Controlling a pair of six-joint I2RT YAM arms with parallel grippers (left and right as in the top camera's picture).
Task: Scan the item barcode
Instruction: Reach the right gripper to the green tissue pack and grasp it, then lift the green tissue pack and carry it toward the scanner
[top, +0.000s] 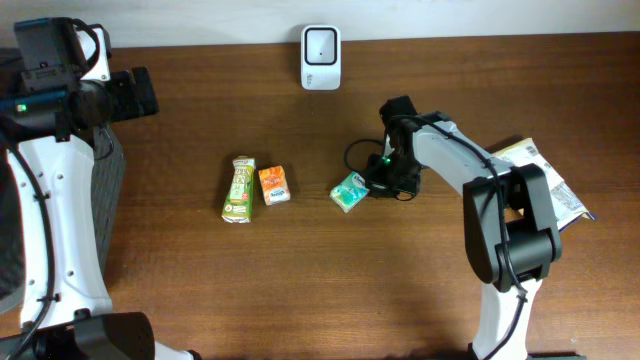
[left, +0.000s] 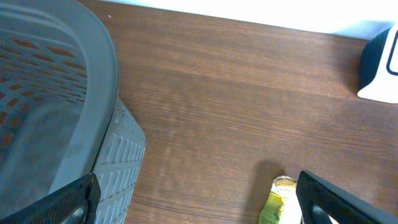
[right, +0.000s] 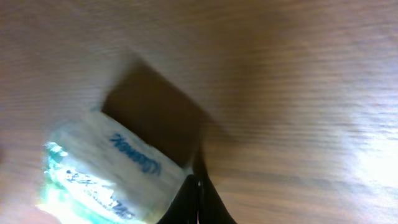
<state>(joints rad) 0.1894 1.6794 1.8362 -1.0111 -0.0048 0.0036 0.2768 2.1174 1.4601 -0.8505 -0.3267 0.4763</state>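
A small tissue pack (top: 349, 192) with green and white wrapping and blue print lies just left of my right gripper (top: 383, 182). In the right wrist view the pack (right: 106, 171) hangs at the lower left with a dark shadow on the wood behind it. My right gripper (right: 198, 186) is shut, its tips pinching the pack's near corner. The white barcode scanner (top: 320, 44) stands at the table's back edge and also shows in the left wrist view (left: 380, 68). My left gripper (top: 130, 95) is held wide open (left: 199, 202) far to the left, with nothing in it.
A green soft packet (top: 238, 189) and a small orange tissue pack lie side by side left of centre. A printed packet (top: 545, 180) sits at the right under my arm. A grey basket (left: 56, 93) stands at the table's left edge.
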